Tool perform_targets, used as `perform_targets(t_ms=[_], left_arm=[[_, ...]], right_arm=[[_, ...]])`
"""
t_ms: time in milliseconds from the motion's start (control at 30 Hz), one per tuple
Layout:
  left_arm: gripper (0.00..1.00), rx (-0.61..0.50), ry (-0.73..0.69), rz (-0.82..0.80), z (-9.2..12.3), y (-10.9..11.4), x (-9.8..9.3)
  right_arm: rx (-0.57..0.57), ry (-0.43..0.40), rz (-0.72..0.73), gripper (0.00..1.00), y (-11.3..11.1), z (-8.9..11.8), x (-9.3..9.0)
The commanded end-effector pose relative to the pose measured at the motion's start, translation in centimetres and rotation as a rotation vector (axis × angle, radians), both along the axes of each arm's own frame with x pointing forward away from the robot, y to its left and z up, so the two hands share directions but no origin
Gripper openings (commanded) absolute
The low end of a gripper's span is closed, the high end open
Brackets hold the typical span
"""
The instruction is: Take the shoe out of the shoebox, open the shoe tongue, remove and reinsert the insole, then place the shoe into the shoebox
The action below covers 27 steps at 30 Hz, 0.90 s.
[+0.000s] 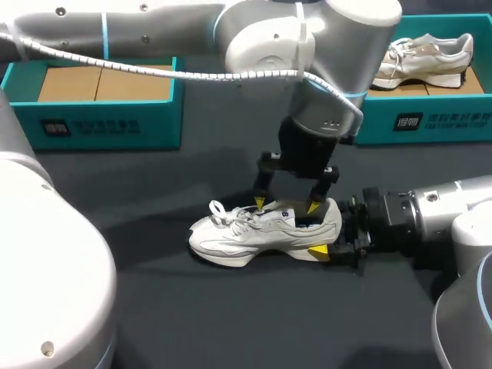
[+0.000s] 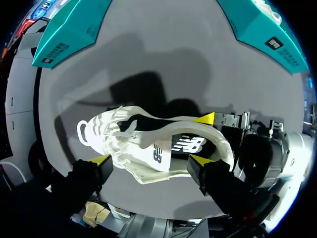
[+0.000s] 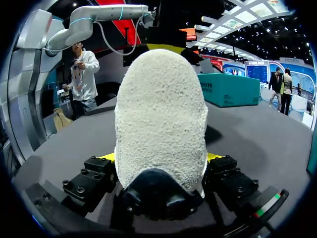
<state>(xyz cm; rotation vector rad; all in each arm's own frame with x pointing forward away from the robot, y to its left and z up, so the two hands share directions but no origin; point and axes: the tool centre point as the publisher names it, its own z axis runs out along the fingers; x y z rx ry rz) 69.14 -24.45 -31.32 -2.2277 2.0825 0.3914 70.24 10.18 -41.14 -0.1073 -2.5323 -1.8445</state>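
At the middle of the table [image 1: 192, 323], well apart from the empty shoebox [image 1: 100, 115] by the far left corner, the white shoe [image 1: 246, 234] stands on its sole. Our right gripper [image 3: 159, 158] clamps its heel from both sides. Our left gripper [image 2: 149, 159] hovers spread above the opening. We judge that insole [image 2: 188, 145] removal is in hand. Next we should lower and pinch its edge.

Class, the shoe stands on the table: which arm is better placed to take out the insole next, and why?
Left. The left hand, open, hangs just above the shoe at its opening, fingers pointing down. The right hand is shut on the heel, probably steadying the shoe.
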Motion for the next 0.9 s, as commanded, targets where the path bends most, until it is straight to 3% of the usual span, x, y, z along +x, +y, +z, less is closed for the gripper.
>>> perform_targets(t_ms=[33,500,900], left_arm=[[1.00,0.058,0.008,-0.001,-1.0,-0.8,0.1],[1.00,0.175,0.007,-0.019,-3.8,-0.6,-0.2],[0.98,0.237,0.027,-0.015,-3.9,0.6,-0.1]], right_arm=[[-0.003,0.000,-0.002,0.00,0.3,-0.1,0.0],[-0.003,0.000,-0.002,0.00,0.3,-0.1,0.0],[-0.003,0.000,-0.002,0.00,0.3,-0.1,0.0]])
